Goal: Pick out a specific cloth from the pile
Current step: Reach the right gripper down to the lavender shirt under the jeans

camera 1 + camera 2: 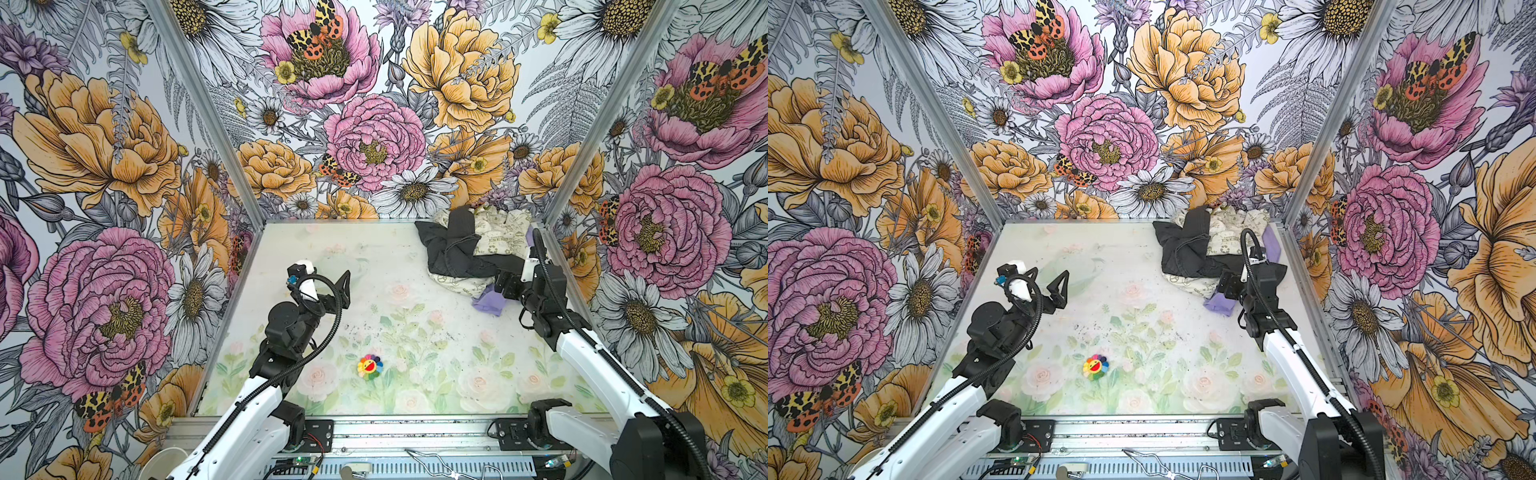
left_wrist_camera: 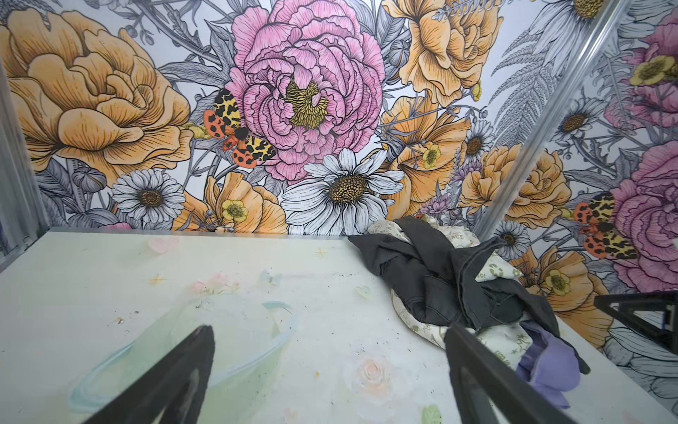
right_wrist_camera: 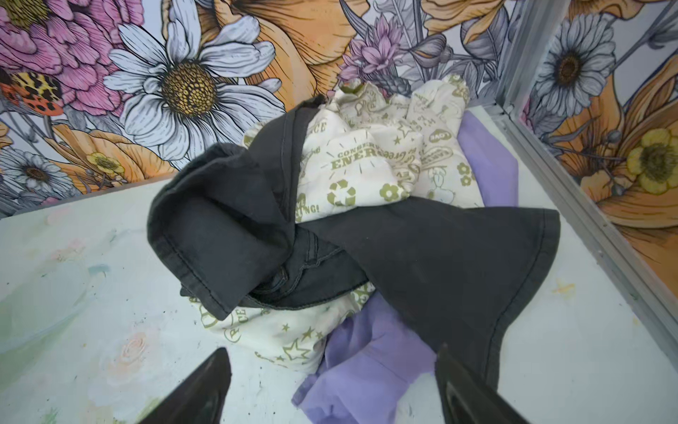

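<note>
Overhead, in both top views: right gripper (image 1: 503, 289) low at the near corner of lavender cloth (image 1: 488, 302), poking out from under black garment (image 1: 451, 249) and cream printed cloth (image 1: 505, 232), likely the nearest free part to take. From left wrist: left gripper (image 2: 328, 330) spread wide, empty, well apart from the cloths. From right wrist: jaws apart astride the lavender fold, not yet pinched, rest partly buried beneath

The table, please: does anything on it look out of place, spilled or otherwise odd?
Yes: dark specks lie scattered across the middle of the table, like spilled crumbs. A small rainbow flower with a smiling face sits alone near the front, far from the cloth pile.
</note>
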Tool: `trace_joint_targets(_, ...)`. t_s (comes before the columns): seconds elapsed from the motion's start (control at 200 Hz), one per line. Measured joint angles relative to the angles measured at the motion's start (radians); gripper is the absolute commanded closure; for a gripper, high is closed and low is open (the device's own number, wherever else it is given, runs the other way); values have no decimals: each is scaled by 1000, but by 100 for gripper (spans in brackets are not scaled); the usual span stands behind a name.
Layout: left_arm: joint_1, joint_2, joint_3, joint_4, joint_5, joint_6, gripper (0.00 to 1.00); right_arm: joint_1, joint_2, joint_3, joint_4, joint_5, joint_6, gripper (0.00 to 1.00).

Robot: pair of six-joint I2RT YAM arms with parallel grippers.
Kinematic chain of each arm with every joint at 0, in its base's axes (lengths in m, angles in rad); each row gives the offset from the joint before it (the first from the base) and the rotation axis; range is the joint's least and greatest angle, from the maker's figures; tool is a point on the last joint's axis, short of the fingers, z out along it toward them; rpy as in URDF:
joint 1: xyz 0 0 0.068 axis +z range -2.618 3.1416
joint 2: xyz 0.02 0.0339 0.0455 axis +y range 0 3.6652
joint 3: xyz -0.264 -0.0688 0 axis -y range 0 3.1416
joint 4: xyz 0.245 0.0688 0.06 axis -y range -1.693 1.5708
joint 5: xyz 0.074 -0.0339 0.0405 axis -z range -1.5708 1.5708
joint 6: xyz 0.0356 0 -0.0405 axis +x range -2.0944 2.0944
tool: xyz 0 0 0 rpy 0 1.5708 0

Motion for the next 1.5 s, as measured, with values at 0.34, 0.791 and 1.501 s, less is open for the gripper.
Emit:
trace_joint_targets(0.34,-53,53,22,-8,44,1,1,0,71,-43,-11,113,115,29)
trace_joint_targets(0.791,-72,57,31,-8,44,2,1,0,264,-35,-14,126,151,39)
trace_joint_targets(1.501,-72,56,35,-8,44,1,1,-5,398,-20,93,42,235,83)
